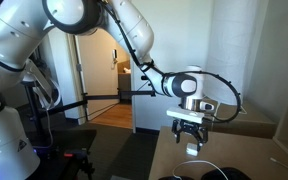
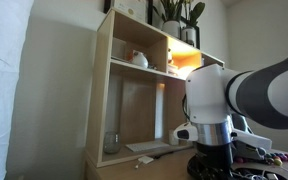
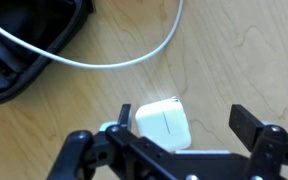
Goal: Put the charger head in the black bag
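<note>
the hand hangs wide open low over the table, straddling the charger head, which lies flat on the wood, likely lined up for a grab. the black bag sits near, past the white cord, so the carry looks short.

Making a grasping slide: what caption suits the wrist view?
Open pincer over a white charger head on the wooden table, cord and black bag beyond.
</note>
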`<state>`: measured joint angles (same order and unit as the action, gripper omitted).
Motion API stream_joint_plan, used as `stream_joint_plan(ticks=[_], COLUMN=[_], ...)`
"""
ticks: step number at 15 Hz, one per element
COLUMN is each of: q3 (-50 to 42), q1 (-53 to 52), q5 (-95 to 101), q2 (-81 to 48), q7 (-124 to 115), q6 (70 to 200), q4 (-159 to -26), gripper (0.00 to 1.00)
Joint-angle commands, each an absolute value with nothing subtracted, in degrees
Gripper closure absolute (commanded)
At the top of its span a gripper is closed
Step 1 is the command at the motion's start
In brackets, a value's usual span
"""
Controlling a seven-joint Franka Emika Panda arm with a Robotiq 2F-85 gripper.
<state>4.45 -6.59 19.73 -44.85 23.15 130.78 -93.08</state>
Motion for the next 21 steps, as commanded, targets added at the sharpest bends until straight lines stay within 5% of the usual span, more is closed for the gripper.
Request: stream_joint_plan(ticks=[1, 17, 18, 21], q3=[3.2, 7.9, 7.6, 7.5], q1=[-7.9, -3.4, -3.5, -3.5], q5=[21.8, 17.0, 16.6, 15.6], q2=[-45.3, -50.5, -50.6, -50.7], q7=[21.6, 33.3, 32.6, 32.2], q6=[131.6, 131.4, 131.2, 131.4], q4=[-91.3, -85.3, -85.1, -84.5], gripper=[0.00, 0.00, 0.25, 0.42])
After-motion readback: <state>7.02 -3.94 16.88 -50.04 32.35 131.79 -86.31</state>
